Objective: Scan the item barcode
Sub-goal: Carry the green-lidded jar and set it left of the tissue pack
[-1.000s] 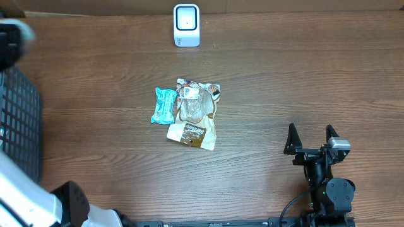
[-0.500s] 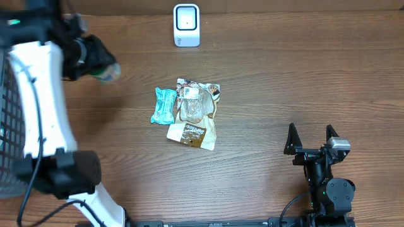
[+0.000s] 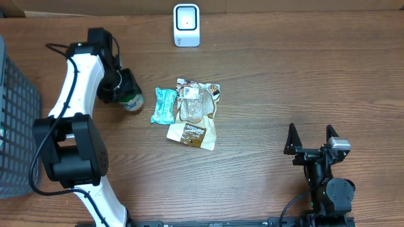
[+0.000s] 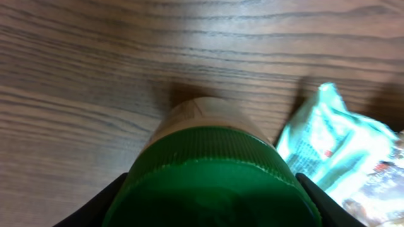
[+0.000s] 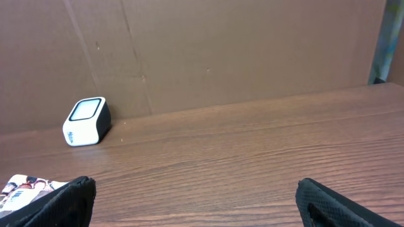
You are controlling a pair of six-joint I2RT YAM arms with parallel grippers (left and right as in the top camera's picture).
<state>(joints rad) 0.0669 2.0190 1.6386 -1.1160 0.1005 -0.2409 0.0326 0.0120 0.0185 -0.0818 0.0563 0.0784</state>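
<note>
wood table (image 3: pixel 284 75), bottle (image 4: pixel 203 135) within left claw (image 4: pixel 211 195)

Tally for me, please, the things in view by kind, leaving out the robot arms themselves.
Scanner: 1
Bottle: 1
Packets: 2 (teal packet, brown packet with a clear window)
Basket: 1
Total: 5

Green-capped, tan-bodied bottle (image 3: pixel 132 99), seemingly base-down left of center; white scanner (image 3: pixel 186 25) at far edge.

White-shelled left arm (image 3: pixel 79 75), black right tool (image 3: pixel 310 130)
</note>
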